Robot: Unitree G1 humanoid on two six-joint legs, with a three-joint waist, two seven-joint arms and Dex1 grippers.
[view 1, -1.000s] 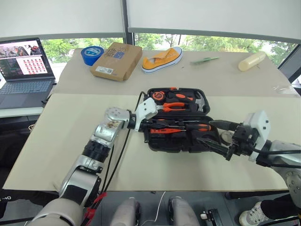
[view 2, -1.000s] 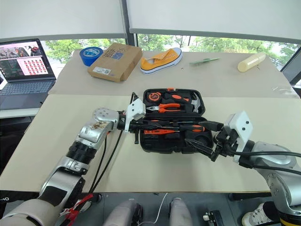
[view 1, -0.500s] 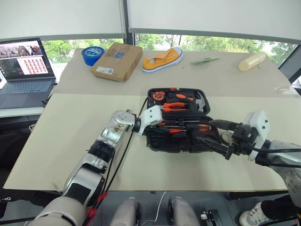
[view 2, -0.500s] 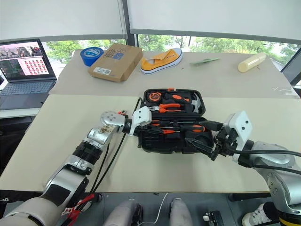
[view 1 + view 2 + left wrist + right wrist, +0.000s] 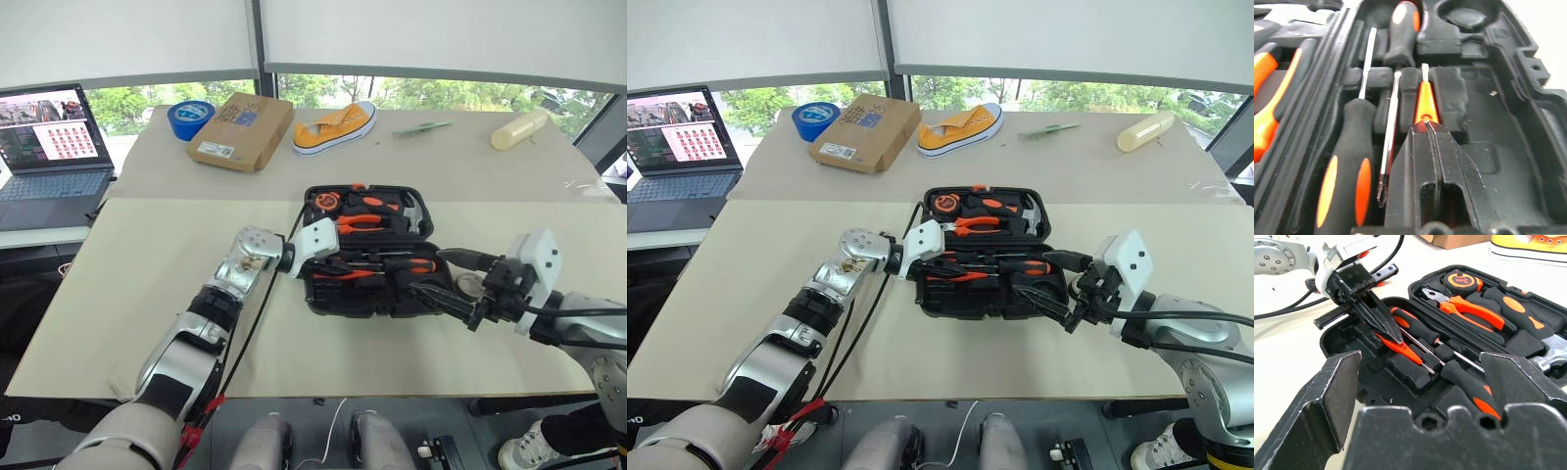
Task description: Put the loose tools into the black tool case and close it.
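A: The case (image 5: 367, 250) lies open at frame centre. The left claw (image 5: 1426, 128) is clenched on the tester (image 5: 1426, 103) over its slot.

B: If released tilted, it may sit crooked and block the lid. The right claw (image 5: 446, 279) waits released.

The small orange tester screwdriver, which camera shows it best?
The left wrist view: the tester screwdriver lies close up in the tool case, at the shut left gripper tip. The right wrist view shows it sideways; head views, tiny.
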